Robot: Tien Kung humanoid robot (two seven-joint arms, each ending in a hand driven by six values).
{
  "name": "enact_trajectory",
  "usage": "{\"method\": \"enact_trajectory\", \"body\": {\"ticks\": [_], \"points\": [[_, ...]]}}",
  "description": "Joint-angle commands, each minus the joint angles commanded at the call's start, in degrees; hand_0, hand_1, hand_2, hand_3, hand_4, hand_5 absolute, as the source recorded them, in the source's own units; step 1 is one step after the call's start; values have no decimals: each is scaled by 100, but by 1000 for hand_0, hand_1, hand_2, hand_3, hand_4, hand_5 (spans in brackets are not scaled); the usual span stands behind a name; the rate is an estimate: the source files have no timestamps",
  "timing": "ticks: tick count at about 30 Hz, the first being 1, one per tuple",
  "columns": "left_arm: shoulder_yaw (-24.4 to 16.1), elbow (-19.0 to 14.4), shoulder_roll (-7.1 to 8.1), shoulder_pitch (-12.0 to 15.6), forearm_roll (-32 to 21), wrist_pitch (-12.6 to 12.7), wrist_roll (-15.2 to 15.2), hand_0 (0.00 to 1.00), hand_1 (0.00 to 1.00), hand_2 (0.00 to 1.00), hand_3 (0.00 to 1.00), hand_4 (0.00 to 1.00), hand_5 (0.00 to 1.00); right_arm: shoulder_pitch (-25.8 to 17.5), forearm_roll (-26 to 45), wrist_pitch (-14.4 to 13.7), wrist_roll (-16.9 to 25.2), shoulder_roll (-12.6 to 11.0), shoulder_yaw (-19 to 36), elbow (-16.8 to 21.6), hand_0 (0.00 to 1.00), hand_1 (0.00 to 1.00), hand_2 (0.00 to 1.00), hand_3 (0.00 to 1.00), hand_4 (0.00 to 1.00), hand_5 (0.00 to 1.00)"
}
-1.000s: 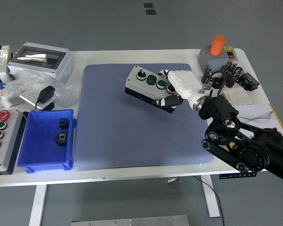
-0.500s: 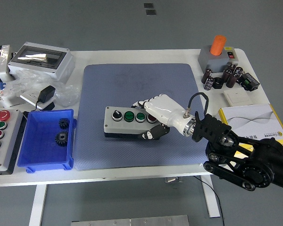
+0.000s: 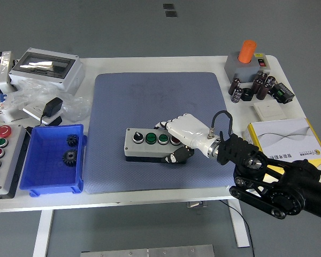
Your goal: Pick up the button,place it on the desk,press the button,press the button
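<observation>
The button box (image 3: 147, 142) is a grey case with a black base, a black knob, two green buttons and a red one on top. It lies flat on the blue mat (image 3: 150, 96), near the mat's front middle. My right hand (image 3: 177, 140) is white, comes in from the lower right and is shut on the box's right end, fingers over the top and thumb against the front side. The left arm is out of view.
A blue bin (image 3: 29, 176) holding two black gears stands at the left. Left of it lies a second button panel (image 3: 0, 155); behind it a grey enclosure (image 3: 45, 67) and plastic bags. At the right are a grey unit with an orange knob (image 3: 247, 56), capacitors (image 3: 251, 88) and a booklet (image 3: 286, 140).
My right hand carried the button box from the mat's upper right, tilted in the air, down to the mat's front middle, where it now lies flat. It shifted slightly right in the last half second.
</observation>
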Motion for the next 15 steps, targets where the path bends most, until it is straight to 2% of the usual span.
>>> {"method": "enact_trajectory", "body": {"ticks": [3, 4, 9, 10, 15], "points": [[-6, 0, 2, -3, 10, 0, -1, 738, 744, 599, 597, 581, 189, -7, -46, 63, -18, 2, 48, 36, 292, 450, 406, 401, 560, 46], [-8, 0, 3, -3, 12, 0, -1, 738, 744, 599, 598, 581, 188, -7, -56, 76, -22, 2, 57, 44, 449, 611, 611, 604, 701, 191], [-16, 0, 7, -4, 26, -1, -5, 738, 744, 599, 598, 581, 188, -10, -94, 166, -36, -1, 89, 68, 449, 611, 611, 604, 701, 191], [-14, 0, 8, -5, 24, -2, -6, 738, 744, 599, 597, 580, 190, -10, -100, 171, -40, -2, 93, 72, 699, 845, 917, 998, 892, 339], [-16, 0, 11, -8, 27, -6, -6, 738, 744, 599, 597, 580, 190, -2, -101, 188, -54, -7, 111, 98, 699, 845, 917, 998, 892, 339]]}}
